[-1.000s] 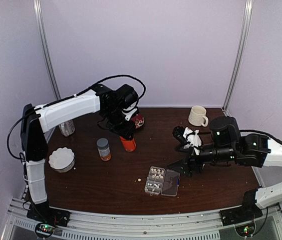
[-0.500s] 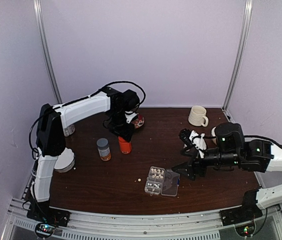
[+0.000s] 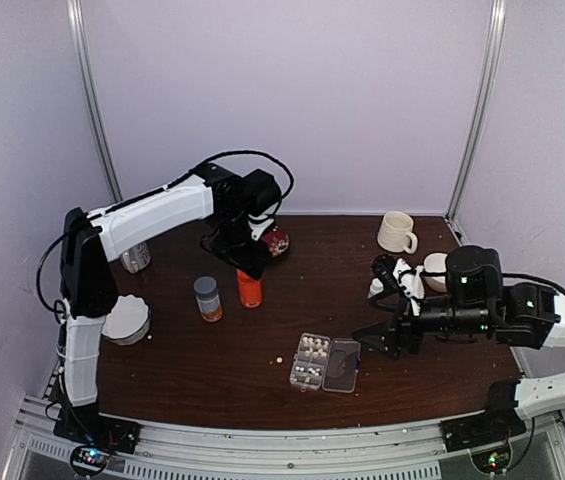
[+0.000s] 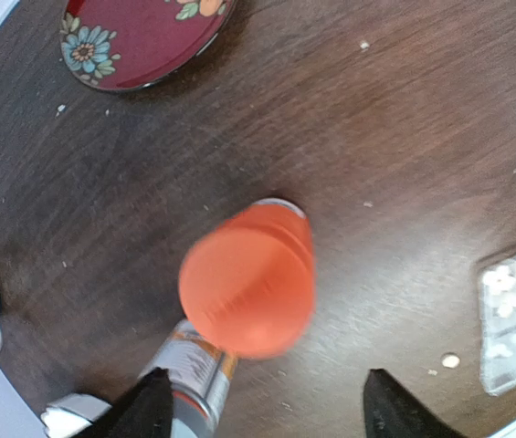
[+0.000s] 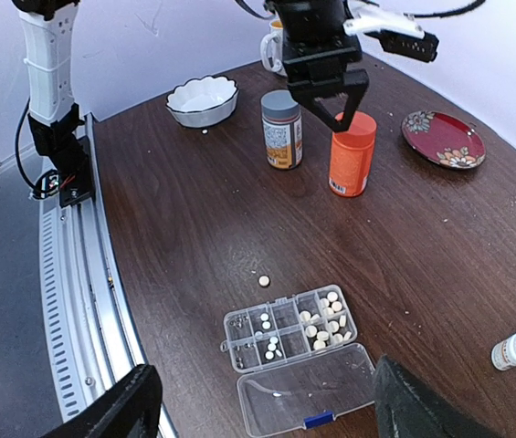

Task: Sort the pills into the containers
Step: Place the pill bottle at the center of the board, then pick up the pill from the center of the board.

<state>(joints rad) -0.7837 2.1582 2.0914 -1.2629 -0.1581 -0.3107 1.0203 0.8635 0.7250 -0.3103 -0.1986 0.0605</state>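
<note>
- Left gripper (image 4: 267, 401) has spread its fingers wide and let go of the orange bottle (image 4: 248, 278), which stands upright. The right gripper (image 5: 271, 397) has drawn back toward 3 o'clock, fingers wide and empty.
- Pills (image 5: 326, 324) sit in several compartments of the open organiser box (image 5: 285, 319). Seen from above, one loose pill (image 5: 263, 280) lies at its 9 o'clock.
- Probably the bottle work is finished and the stray remains; it calls for a fine, narrow pinch.
</note>
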